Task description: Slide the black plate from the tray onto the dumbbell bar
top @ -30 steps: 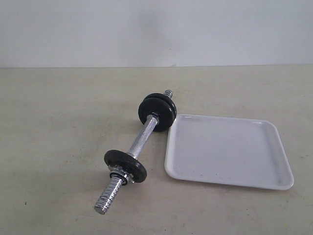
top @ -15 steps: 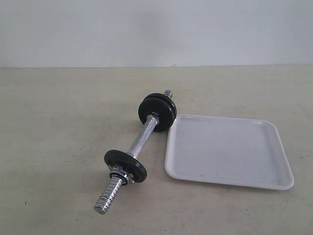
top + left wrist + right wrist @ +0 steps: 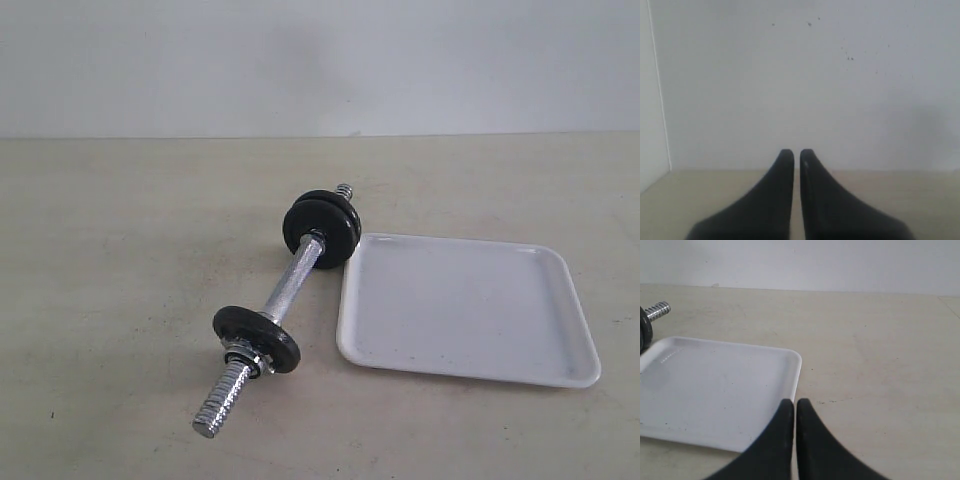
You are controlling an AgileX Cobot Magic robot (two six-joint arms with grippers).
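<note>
Tray (image 3: 470, 310) is seen bare — the plate is judged to be one of the black discs (image 3: 256, 338) already on the bar (image 3: 290, 285). Left gripper (image 3: 797, 155) and right gripper (image 3: 795, 405) are pinched shut, empty. Nothing should be nudged; arms are best kept clear.

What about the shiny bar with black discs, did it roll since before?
No. The chrome dumbbell bar with black discs lies exactly where it was, at the same angle beside the shallow white square tray and its left rim.
</note>
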